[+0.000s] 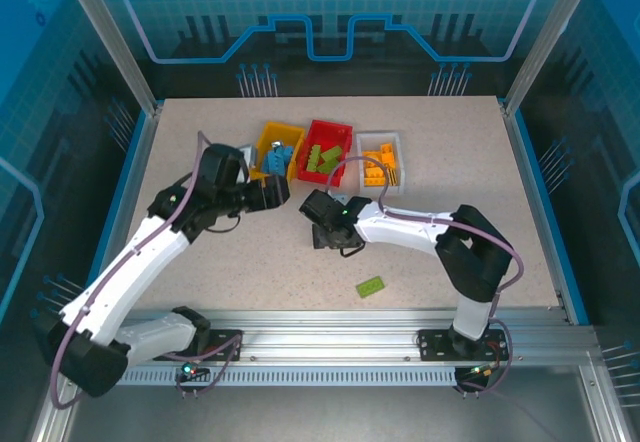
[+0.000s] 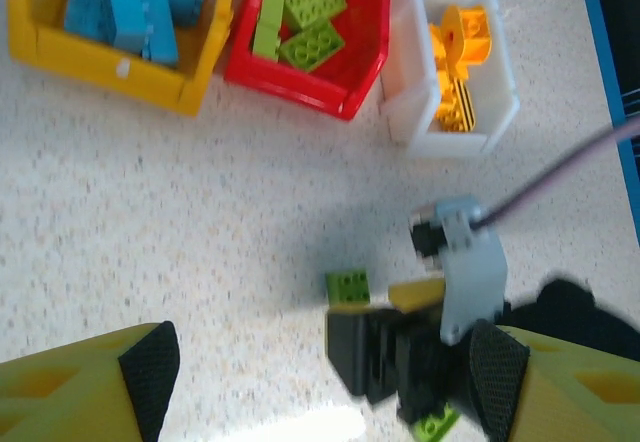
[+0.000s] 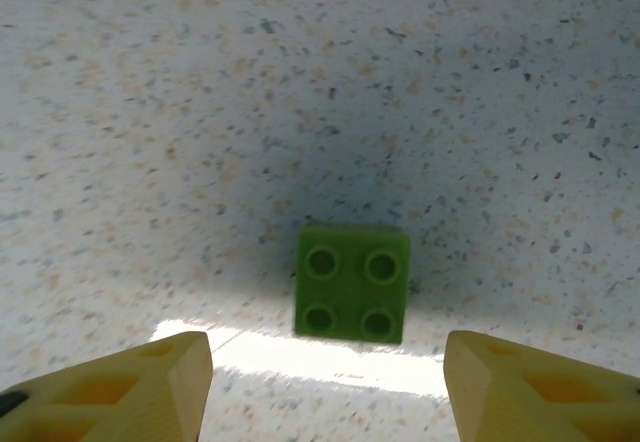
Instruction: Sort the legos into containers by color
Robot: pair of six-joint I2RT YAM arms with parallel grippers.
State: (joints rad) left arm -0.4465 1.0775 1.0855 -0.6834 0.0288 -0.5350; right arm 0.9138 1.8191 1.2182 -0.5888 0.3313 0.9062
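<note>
Three containers stand in a row at the back: a yellow bin (image 1: 272,146) (image 2: 120,57) with blue legos, a red bin (image 1: 326,149) (image 2: 300,72) with green legos, and a white bin (image 1: 380,161) (image 2: 430,122) with orange legos. A small green square lego (image 3: 353,281) (image 2: 348,284) lies on the table just ahead of my right gripper (image 3: 330,392) (image 1: 318,226), which is open with nothing between its fingers. My left gripper (image 2: 323,382) (image 1: 276,191) is open and empty, hovering in front of the yellow bin. A longer green lego (image 1: 371,285) lies near the front edge.
In the left wrist view, the right arm's black wrist (image 2: 390,357) sits low between my left fingers. The two grippers are close together in front of the bins. Blue rails (image 1: 535,192) border the table's sides, and an aluminium rail (image 1: 340,337) runs along the front.
</note>
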